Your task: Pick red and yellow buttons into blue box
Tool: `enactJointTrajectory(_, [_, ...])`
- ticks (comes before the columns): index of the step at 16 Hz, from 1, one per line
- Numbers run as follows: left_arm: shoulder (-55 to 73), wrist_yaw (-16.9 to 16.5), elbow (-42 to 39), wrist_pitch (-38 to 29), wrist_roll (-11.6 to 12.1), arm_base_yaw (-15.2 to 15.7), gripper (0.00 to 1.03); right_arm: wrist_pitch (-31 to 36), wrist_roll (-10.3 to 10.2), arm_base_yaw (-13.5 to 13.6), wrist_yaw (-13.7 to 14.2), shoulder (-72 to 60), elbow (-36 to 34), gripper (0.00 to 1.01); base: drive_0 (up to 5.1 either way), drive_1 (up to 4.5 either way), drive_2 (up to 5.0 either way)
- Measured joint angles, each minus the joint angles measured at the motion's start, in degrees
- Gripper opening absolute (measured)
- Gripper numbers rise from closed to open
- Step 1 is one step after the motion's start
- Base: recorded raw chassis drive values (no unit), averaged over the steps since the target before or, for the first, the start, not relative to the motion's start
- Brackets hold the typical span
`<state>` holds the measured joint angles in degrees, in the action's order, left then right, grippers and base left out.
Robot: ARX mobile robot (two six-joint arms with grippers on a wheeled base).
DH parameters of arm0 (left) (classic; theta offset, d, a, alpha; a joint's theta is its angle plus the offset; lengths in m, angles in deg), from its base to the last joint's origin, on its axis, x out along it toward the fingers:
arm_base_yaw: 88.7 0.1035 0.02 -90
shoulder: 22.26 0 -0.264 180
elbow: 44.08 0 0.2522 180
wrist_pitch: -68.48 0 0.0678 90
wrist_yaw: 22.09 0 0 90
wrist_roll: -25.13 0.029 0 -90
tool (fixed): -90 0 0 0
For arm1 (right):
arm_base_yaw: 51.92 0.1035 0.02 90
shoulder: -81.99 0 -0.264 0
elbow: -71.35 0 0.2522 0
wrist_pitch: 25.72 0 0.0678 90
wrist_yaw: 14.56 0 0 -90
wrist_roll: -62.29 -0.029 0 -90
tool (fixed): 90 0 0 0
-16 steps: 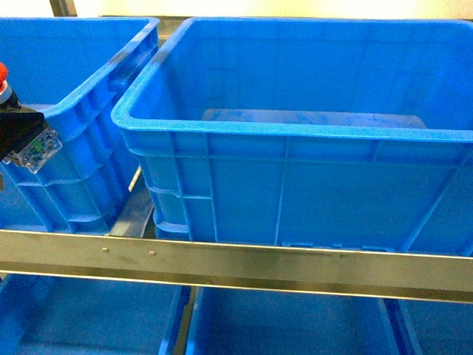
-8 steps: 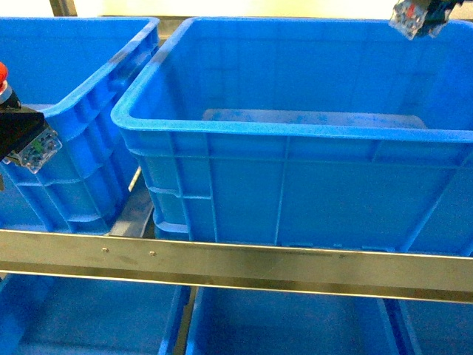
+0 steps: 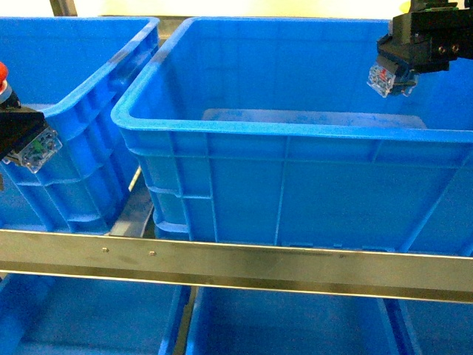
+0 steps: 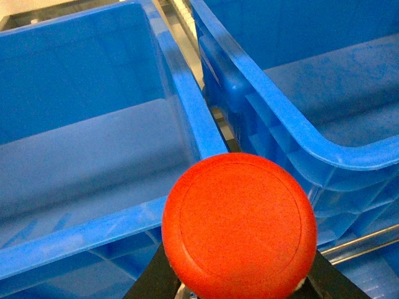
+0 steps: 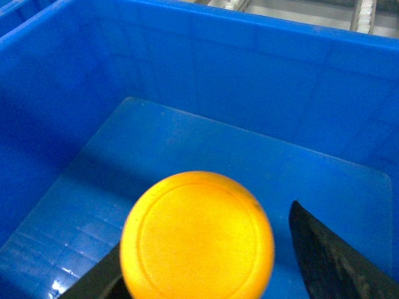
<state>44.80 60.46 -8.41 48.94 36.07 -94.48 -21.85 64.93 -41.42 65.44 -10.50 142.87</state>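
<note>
The blue box is the big deep crate in the middle of the head view. Over its far right side, above rim level, hangs my right gripper. The yellow button sits between its fingers, cap slightly blurred. The right finger stands clear of the cap with blue floor showing in the gap. At the far left my left gripper is shut on the red button, held above the rim between the two crates. The button's clear base points down to the right.
A second blue crate stands to the left of the blue box, with a narrow gap between them. A metal shelf rail runs across the front. More blue bins sit on the level below.
My right gripper has come in from the top right and now hangs over the blue box with the yellow button. The left gripper and red button have not moved.
</note>
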Motion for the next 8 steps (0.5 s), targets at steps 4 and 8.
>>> enactJointTrajectory(4, [0.0,0.0,0.0,0.0,0.0,0.0,0.24,-0.02,0.02,0.0,-0.04,0.0,0.04,0.99,0.0,0.0,0.0])
enactJointTrajectory(8, [0.0,0.0,0.0,0.0,0.0,0.0,0.24,-0.02,0.22,0.0,-0.09,0.0,0.04,0.98,0.0,0.0,0.0])
